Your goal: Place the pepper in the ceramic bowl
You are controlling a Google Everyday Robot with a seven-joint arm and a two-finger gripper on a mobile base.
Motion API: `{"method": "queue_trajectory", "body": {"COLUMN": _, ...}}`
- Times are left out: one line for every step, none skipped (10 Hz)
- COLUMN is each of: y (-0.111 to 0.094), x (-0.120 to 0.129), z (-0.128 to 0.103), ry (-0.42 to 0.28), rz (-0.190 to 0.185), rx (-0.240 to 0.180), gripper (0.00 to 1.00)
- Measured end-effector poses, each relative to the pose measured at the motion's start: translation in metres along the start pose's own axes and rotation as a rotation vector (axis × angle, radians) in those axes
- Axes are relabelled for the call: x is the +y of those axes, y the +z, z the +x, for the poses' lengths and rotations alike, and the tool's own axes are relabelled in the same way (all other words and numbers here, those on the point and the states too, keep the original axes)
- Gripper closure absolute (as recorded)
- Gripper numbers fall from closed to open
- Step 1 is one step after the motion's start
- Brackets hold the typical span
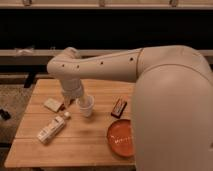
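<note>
Camera view. Pale slatted wooden table (95, 150) across the middle of the scene. From the right, a large white robot arm (100, 67) stretched over the far side of the table and bent downward at the left.

At its lower end, the claw (73, 99), over the left half of the table and just left of a small translucent white cup (86, 106) standing upright. Claw open, jaws spread wide, closed on nothing.

Below and left of the claw, a small elongated dark red-brown pepper (65, 103) lying on the table, close beside a flat tan packet (52, 104). Impossible to tell whether claw and pepper touch.

Nearer and further left, a white plastic bottle (51, 129) on its side, cap end toward the cup. Right of the cup, a dark flat rectangular bar-shaped packet (118, 107), lying at an angle.

At the near right, a wide, shallow, glossy orange-red ceramic bowl (120, 137), its right edge hidden behind the white arm, well apart from the pepper.
</note>
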Motion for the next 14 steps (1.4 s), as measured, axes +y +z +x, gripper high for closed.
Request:
{"method": "queue_trajectory", "body": {"y": -0.004, "x": 0.018, "z": -0.013, "ry": -0.021, "rz": -0.002, "rx": -0.010, "gripper": 0.35}}
{"method": "queue_trajectory", "body": {"y": -0.006, "x": 0.040, "z": -0.025, "ry": -0.050, "rz": -0.005, "rx": -0.018, "gripper": 0.35}}
{"method": "queue_trajectory", "body": {"y": -0.006, "x": 0.062, "z": -0.039, "ry": -0.078, "rz": -0.017, "rx": -0.028, "gripper": 0.35}}
{"method": "queue_trajectory", "body": {"y": -0.002, "x": 0.075, "z": -0.051, "ry": -0.100, "rz": -0.026, "rx": -0.037, "gripper": 0.35}}
{"method": "queue_trajectory", "body": {"y": 0.005, "x": 0.093, "z": -0.064, "ry": -0.120, "rz": -0.041, "rx": -0.042, "gripper": 0.35}}
{"method": "queue_trajectory", "body": {"y": 0.020, "x": 0.107, "z": -0.075, "ry": -0.134, "rz": -0.053, "rx": -0.044, "gripper": 0.35}}
{"method": "queue_trajectory", "body": {"y": 0.034, "x": 0.112, "z": -0.080, "ry": -0.137, "rz": -0.053, "rx": -0.043, "gripper": 0.35}}
{"method": "queue_trajectory", "body": {"y": 0.050, "x": 0.115, "z": -0.087, "ry": -0.134, "rz": -0.052, "rx": -0.039, "gripper": 0.35}}
{"method": "queue_trajectory", "body": {"y": 0.074, "x": 0.115, "z": -0.096, "ry": -0.127, "rz": -0.043, "rx": -0.027, "gripper": 0.35}}
{"method": "queue_trajectory", "body": {"y": 0.090, "x": 0.117, "z": -0.104, "ry": -0.117, "rz": -0.042, "rx": -0.015, "gripper": 0.35}}
{"method": "queue_trajectory", "body": {"y": 0.100, "x": 0.114, "z": -0.112, "ry": -0.102, "rz": -0.036, "rx": -0.001, "gripper": 0.35}}
{"method": "queue_trajectory", "body": {"y": 0.112, "x": 0.107, "z": -0.121, "ry": -0.082, "rz": -0.027, "rx": 0.015, "gripper": 0.35}}
{"method": "queue_trajectory", "body": {"y": 0.120, "x": 0.103, "z": -0.130, "ry": -0.062, "rz": -0.017, "rx": 0.029, "gripper": 0.35}}
{"method": "queue_trajectory", "body": {"y": 0.125, "x": 0.102, "z": -0.136, "ry": -0.049, "rz": -0.007, "rx": 0.039, "gripper": 0.35}}
